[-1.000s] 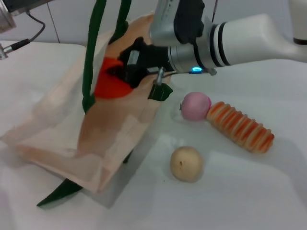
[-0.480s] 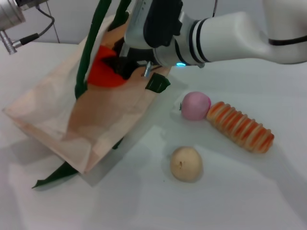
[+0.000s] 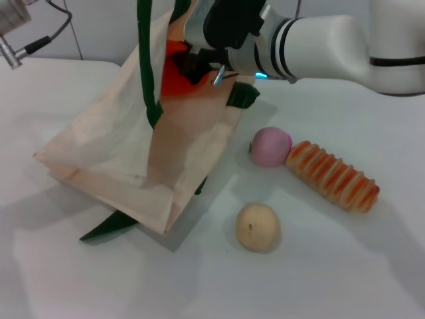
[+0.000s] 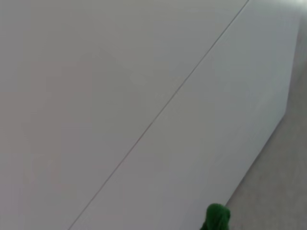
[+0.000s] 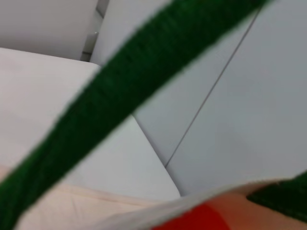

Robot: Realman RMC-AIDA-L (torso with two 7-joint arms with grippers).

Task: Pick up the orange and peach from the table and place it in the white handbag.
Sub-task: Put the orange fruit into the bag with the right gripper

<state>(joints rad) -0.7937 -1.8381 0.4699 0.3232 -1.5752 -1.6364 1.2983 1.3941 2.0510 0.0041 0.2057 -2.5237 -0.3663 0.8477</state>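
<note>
The white handbag [image 3: 126,153] hangs tilted from its dark green straps [image 3: 147,73], which run up out of the head view. My right gripper [image 3: 189,65] is at the bag's open mouth, shut on the glossy red-orange orange [image 3: 172,78], which is partly inside the opening. The orange [image 5: 192,221] and a green strap [image 5: 110,110] also show in the right wrist view. The pink peach [image 3: 271,146] lies on the table to the right of the bag. My left gripper is out of view; the left wrist view shows only a wall and a strap tip [image 4: 217,218].
An orange-and-cream striped oblong [image 3: 333,176] lies touching the peach on its right. A pale beige round fruit [image 3: 257,227] sits nearer the front. The white table [image 3: 345,266] extends to the right and front. A metal arm part [image 3: 12,20] is at the top left.
The bag has been lifted and swung to the right. My right gripper, with the orange in it, has moved right along with the bag's mouth. The table fruits have not moved.
</note>
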